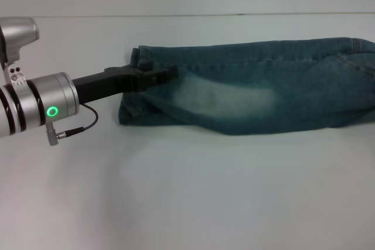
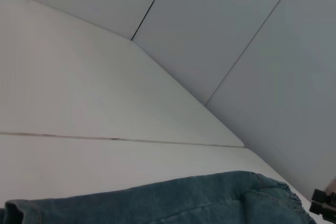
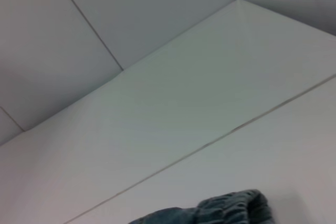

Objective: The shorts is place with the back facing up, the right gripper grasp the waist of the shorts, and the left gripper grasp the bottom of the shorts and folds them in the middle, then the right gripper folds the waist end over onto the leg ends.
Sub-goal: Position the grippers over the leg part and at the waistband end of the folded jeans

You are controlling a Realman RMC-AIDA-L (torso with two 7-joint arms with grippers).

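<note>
left hand: open above leg hems | shorts: folded lengthwise, flat on worktop | right hand: unseen

Readable text: I can find none in any view.
Shorts: I read no print or label on the denim.
Left gripper: I see no lettering, only a green light ring behind it.

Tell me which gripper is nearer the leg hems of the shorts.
Left. The left gripper is above the leg hems at the left end of the shorts. The right gripper is out of the head view, its wrist camera seeing only the ruffled waist.
</note>
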